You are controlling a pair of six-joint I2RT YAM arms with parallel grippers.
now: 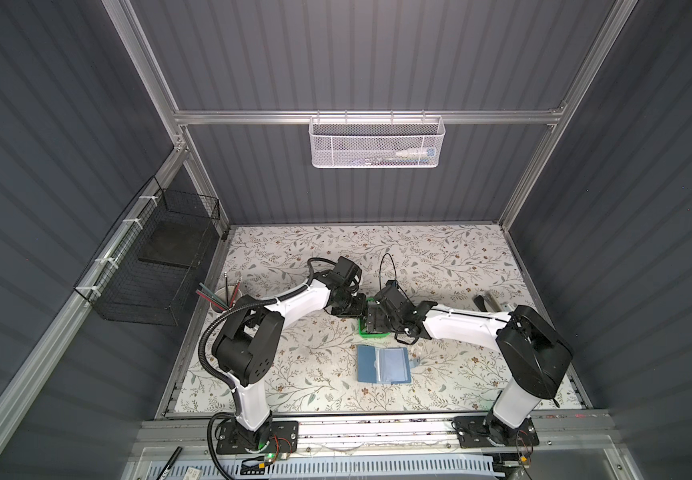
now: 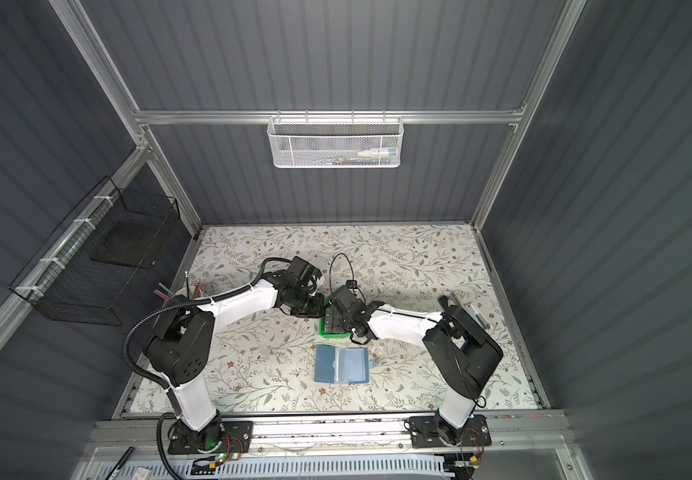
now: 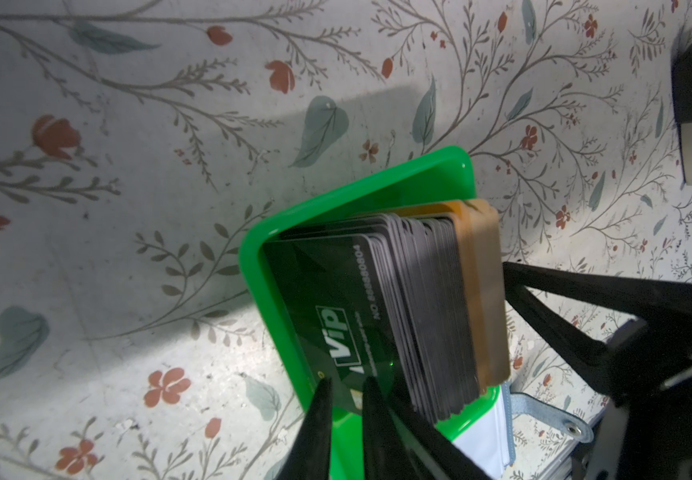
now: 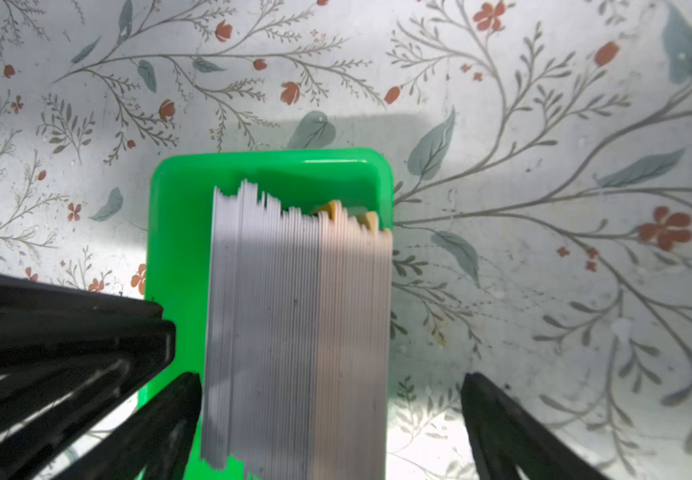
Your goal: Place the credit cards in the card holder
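The front dark credit card [image 3: 315, 291] bears "ViP" in a white box and "NO" with blurred digits.

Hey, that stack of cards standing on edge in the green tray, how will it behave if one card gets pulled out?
The credit cards look thin and stiff, so one should probably slide out without bending. Packed on edge with uneven tops, neighbours may drag along or lean over. The green tray looks light and could shift.
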